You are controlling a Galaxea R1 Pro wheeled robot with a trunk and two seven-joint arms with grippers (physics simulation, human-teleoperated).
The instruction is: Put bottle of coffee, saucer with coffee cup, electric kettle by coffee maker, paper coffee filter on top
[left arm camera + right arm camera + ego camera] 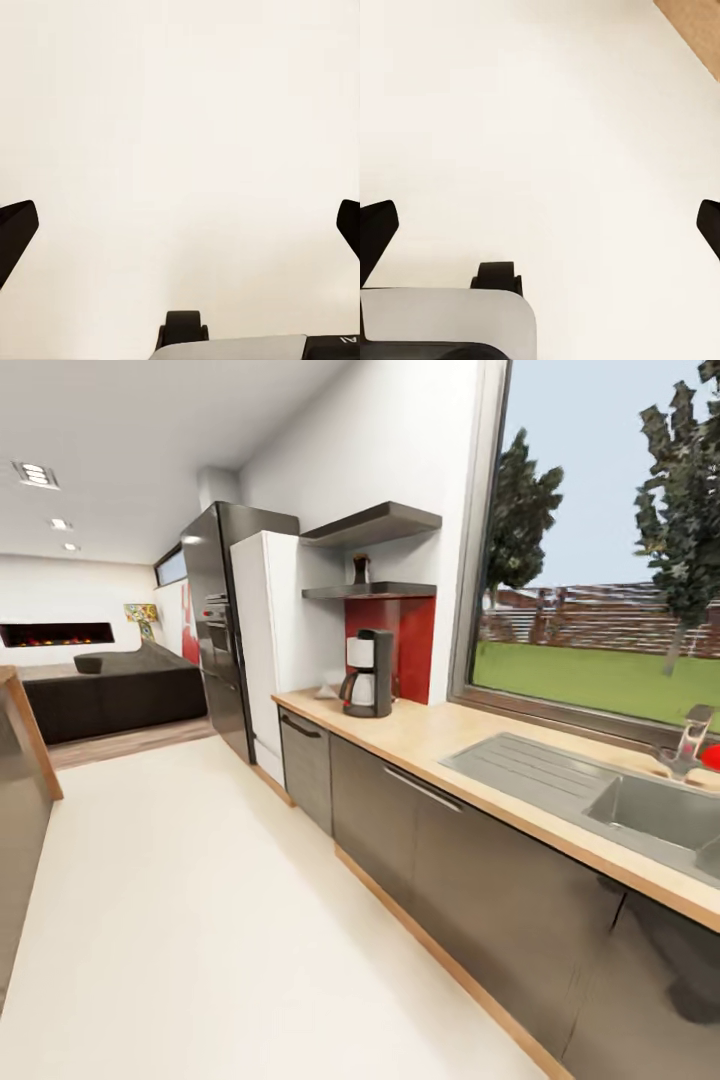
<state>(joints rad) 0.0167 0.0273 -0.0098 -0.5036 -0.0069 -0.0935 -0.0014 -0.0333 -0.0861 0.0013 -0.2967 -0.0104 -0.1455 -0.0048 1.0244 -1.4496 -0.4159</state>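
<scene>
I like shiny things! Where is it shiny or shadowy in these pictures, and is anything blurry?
Head view: daylight from the window gives the dark cabinet fronts a soft sheen; the bottle of coffee on the shelf is small and blurry. Both wrist views: evenly lit pale floor, with faint shadow only.

I see a pale floor [180, 920], grey cabinets [480, 860] along the right, a large window [600, 560], and a dark sofa [110, 695] far left.
</scene>
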